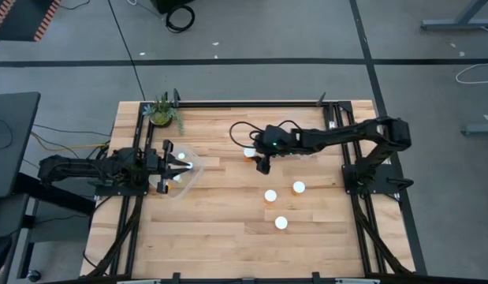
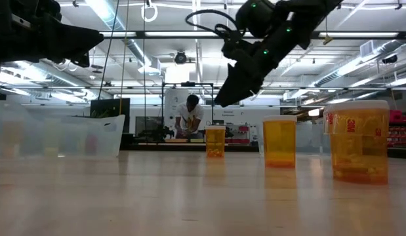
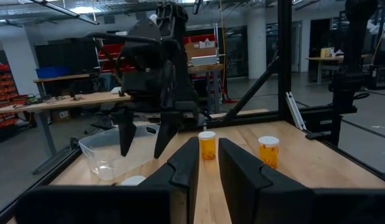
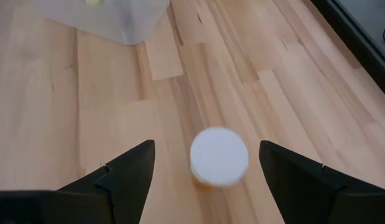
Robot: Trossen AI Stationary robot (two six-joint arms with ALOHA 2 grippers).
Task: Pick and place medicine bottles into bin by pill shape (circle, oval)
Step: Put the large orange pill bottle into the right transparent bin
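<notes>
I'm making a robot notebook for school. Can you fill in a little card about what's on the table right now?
Bottles standing loose on table: four
Bin: clear, white-capped bottles inside
Right gripper: open, above one white-capped bottle, not touching
Left gripper: at the bin, fingers close together
Table: wooden
Plant: far-left corner

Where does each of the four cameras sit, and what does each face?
High: overhead, facing down; both arms, clear bin.
Low: table height, facing the room; right gripper above bottles.
Left wrist: past closed left gripper toward the right arm.
Right wrist: down on a white-capped bottle, right gripper open.
Shared: high and right wrist both show that bin.
</notes>
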